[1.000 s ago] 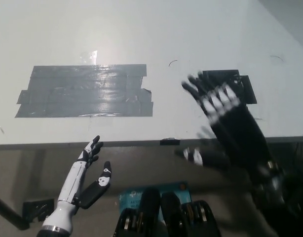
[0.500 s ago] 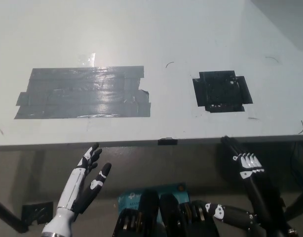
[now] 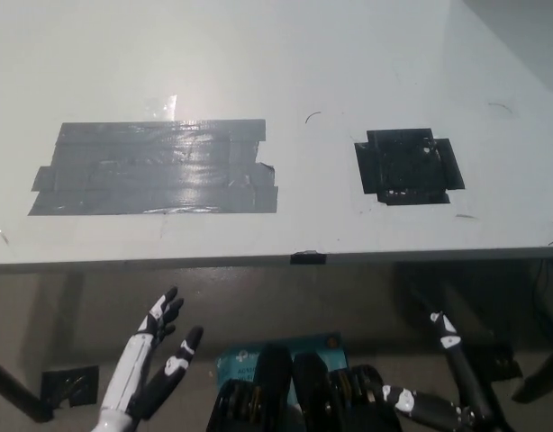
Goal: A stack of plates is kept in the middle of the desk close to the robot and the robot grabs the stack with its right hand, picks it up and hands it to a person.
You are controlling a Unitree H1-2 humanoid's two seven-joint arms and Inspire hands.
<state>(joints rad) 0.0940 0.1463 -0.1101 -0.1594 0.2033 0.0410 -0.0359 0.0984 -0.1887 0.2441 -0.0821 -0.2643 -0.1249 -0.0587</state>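
Observation:
No stack of plates shows anywhere in the head view, and no person is in sight. My black right hand (image 3: pixel 458 389) hangs low at the bottom right, below the white table's (image 3: pixel 303 54) front edge. Its fingers are spread and hold nothing. My white left hand (image 3: pixel 157 358) rests at the lower left, also below the table edge, open with its fingers apart.
A wide patch of grey tape (image 3: pixel 155 166) lies on the table's left half. A smaller square of black tape (image 3: pixel 407 166) sits to the right. A small black tab (image 3: pixel 308 257) marks the front edge. A blue object (image 3: pixel 249 362) lies on the floor below.
My right hand has dropped from above the black tape square to below the table's front edge, near the bottom right corner. My left hand has sunk slightly.

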